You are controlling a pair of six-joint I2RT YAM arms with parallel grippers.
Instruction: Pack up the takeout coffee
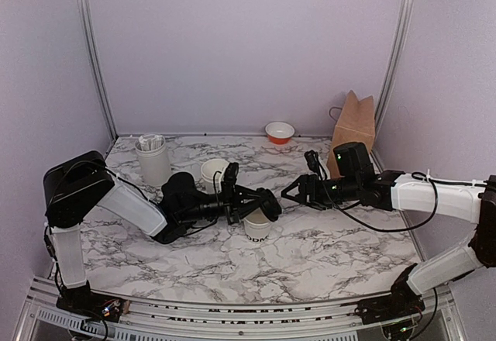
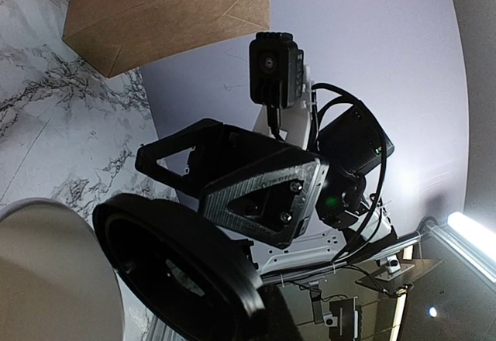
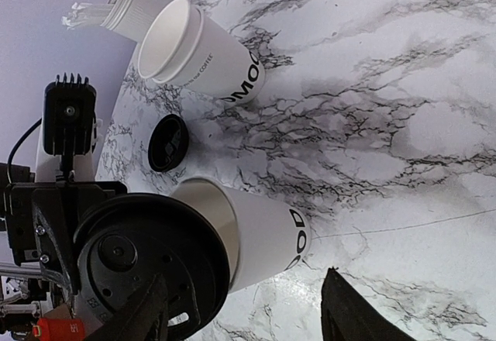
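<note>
**Lid meets cup:** The left gripper [image 1: 252, 200] pinches a black lid [image 1: 269, 202] by its rim and holds it tilted just above the mouth of the white paper cup [image 1: 258, 228]. The cup stands upright near the middle of the marble tabletop [image 1: 333, 256]. The right gripper [image 1: 292, 194], spread wide and holding nothing, hovers just right of the lid, facing it.

At far right a brown paper bag [image 1: 354, 128] stands by the wall. To the far left sit another white cup [image 1: 214, 172] and a holder of packets [image 1: 153, 159]. The right wrist view shows a second lid [image 3: 168, 142] lying flat on the tabletop between the two cups.

The lid is not yet seated. To do this well, it probably needs levelling and centring over the rim before any downward press, since a tilted push could tip the light paper cup. The free gripper looks best placed to steady the cup low on its wall, or to press the lid's right edge, gently enough not to crush the paper.
</note>
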